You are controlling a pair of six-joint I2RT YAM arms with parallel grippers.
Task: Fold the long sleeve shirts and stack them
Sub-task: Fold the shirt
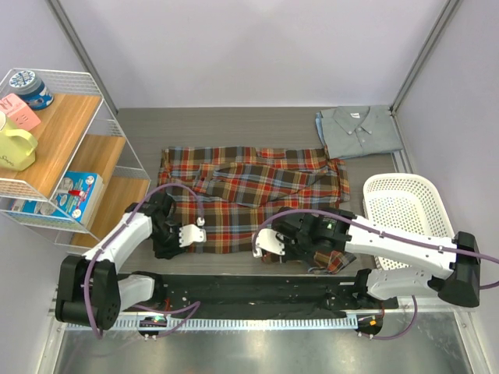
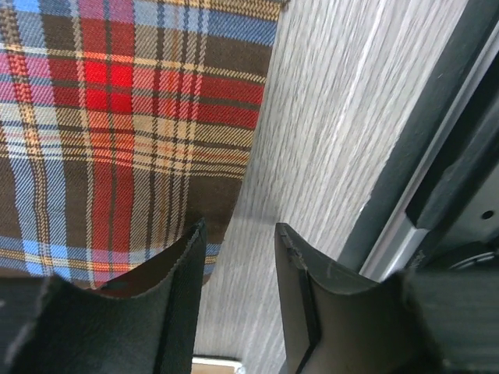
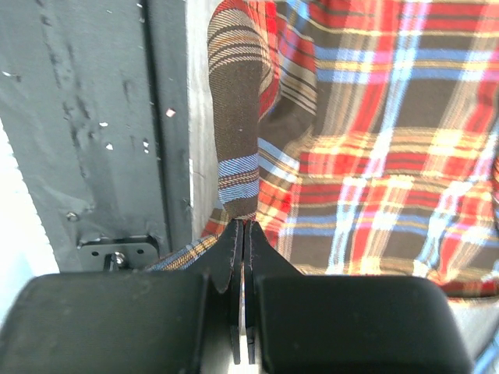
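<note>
The plaid flannel shirt (image 1: 249, 195) lies spread on the grey table, with its sleeves folded across the body. The grey-blue collared shirt (image 1: 357, 131) lies folded at the back right. My left gripper (image 1: 192, 234) is open and empty; in the left wrist view (image 2: 240, 234) it straddles the plaid's edge, the left finger over the cloth and the right finger over bare table. My right gripper (image 1: 263, 248) is at the shirt's near edge. In the right wrist view (image 3: 245, 226) it is shut on a fold of plaid cloth (image 3: 238, 171), which is pulled up into the jaws.
A white mesh basket (image 1: 405, 206) stands at the right, beside my right arm. A wire and wood shelf (image 1: 58, 148) with mugs and boxes stands at the left. A black mat (image 1: 249, 296) runs along the near edge.
</note>
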